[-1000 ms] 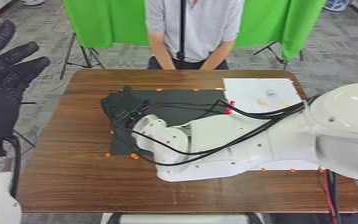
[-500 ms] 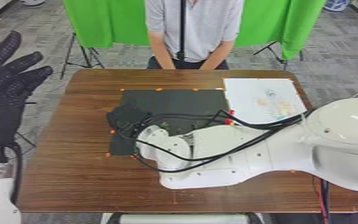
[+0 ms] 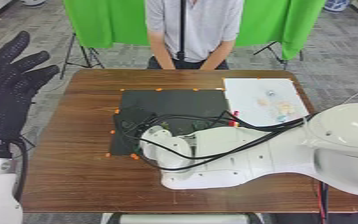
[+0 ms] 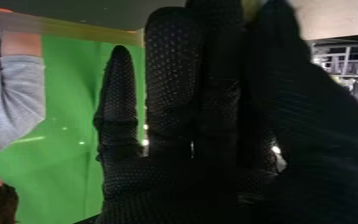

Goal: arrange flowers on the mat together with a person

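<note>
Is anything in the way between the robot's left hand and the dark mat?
Nothing I can see stands between the left hand and the dark mat, just brown tabletop and little orange marks.

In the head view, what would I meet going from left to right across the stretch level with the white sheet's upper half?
The left robot hand → the dark mat → the white sheet.

No text or label can be read. No brand, number or sign is legible either.
</note>
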